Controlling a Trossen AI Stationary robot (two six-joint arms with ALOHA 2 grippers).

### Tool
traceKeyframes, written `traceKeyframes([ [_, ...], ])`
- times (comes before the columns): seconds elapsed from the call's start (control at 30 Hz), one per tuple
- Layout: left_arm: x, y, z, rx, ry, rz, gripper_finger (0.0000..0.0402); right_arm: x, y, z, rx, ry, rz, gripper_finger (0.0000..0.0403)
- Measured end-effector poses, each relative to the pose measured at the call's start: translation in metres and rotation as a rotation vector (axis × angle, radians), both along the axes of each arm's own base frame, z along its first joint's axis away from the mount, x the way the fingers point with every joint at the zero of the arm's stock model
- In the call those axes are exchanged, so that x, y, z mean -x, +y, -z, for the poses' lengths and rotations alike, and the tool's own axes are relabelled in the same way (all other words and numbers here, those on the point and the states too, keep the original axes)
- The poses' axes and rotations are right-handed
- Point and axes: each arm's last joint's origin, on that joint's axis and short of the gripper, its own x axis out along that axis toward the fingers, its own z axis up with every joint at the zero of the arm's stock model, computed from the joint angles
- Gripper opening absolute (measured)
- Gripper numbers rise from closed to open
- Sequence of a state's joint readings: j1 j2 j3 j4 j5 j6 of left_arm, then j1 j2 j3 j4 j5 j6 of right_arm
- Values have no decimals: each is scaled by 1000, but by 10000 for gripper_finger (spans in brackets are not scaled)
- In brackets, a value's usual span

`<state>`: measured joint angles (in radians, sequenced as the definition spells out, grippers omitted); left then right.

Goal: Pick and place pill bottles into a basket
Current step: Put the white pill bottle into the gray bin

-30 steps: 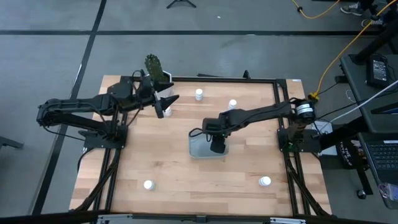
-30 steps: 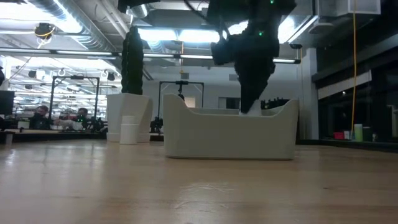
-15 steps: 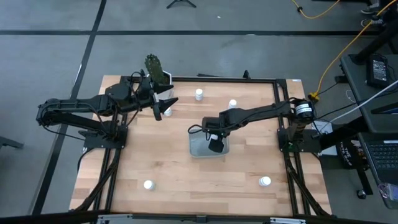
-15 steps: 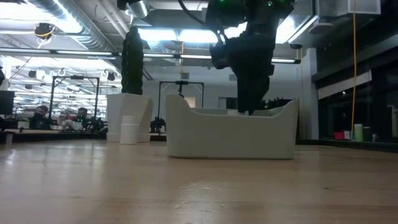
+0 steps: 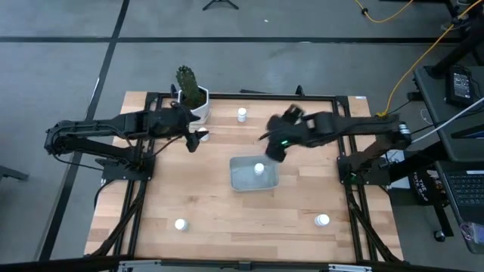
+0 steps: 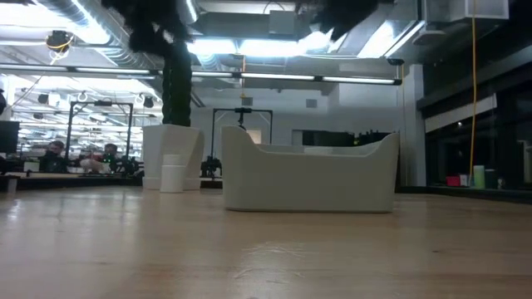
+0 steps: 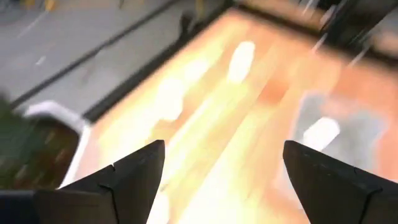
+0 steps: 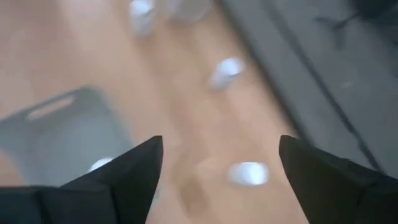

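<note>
Two dark, slender jointed arms on black bases, each pincer with tapered black fingers [image 7: 134, 180].

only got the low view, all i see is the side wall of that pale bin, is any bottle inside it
Observer: Yes. From above, one tiny white pill bottle stands inside the pale grey-blue plastic basket.
Operator: where's the right hand, i just see dark bits up top
Observer: The right hand hangs over the table just outside the basket's rim, open, with nothing between its fingers.
Operator: and the left one
Observer: The left hand is open beside the white hexagonal cactus pot.
</note>
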<state>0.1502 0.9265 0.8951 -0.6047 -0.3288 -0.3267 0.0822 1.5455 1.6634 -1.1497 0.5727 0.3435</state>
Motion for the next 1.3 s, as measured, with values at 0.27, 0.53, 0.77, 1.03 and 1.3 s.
traceKeyframes([
  [0.27, -2, 12, 36, 118, 355, 0, 320, 60, -8, -43, 50, -157, 114, 311],
  [0.53, -32, 38, 78, 222, 550, 48, 347, 71, -9, -48, 60, -171, 118, 311],
  [0.77, -48, 64, 102, 214, 583, -10, 369, 68, -9, -44, 60, -133, 113, 311],
  [1.03, -48, 89, 117, 213, 619, -92, 370, 67, -8, -43, 47, -129, 106, 311],
  [1.3, -51, 92, 120, 213, 618, -68, 360, 67, -8, -43, 48, -125, 103, 311],
])
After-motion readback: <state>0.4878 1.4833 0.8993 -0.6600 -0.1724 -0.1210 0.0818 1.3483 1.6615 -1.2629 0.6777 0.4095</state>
